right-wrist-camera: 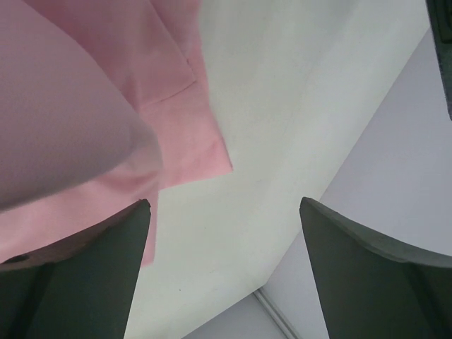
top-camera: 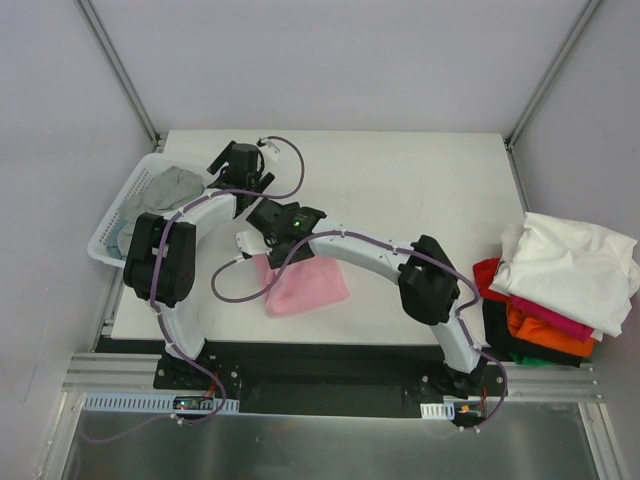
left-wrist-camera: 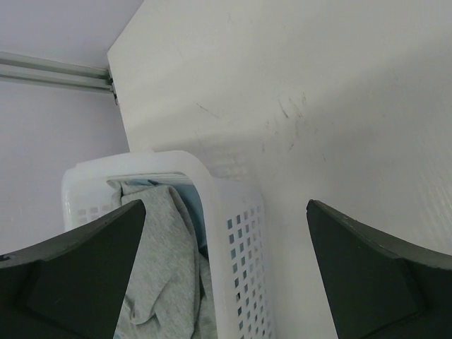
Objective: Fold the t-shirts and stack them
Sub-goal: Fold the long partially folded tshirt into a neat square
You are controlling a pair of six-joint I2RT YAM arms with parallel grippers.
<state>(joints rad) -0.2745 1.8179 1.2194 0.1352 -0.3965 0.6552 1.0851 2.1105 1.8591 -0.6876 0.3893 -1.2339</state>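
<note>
A light pink t-shirt (top-camera: 305,285) lies partly folded on the table near its front edge. It also shows in the right wrist view (right-wrist-camera: 166,85). My right gripper (top-camera: 262,232) hovers over the shirt's left end, open and empty (right-wrist-camera: 224,205). A grey t-shirt (top-camera: 175,185) lies crumpled in the white basket (top-camera: 118,222). My left gripper (top-camera: 232,165) is just right of the basket's far corner, open and empty (left-wrist-camera: 226,208), straddling the basket wall (left-wrist-camera: 236,240) with the grey t-shirt (left-wrist-camera: 159,261) below. A stack of shirts with a loosely laid white one (top-camera: 570,265) on top sits at the table's right edge.
Under the white shirt the stack shows red (top-camera: 487,275), magenta (top-camera: 560,322), orange (top-camera: 545,335) and black (top-camera: 510,335) layers and overhangs the table's right edge. Metal frame posts stand at the back corners. The basket sits on the table's left edge.
</note>
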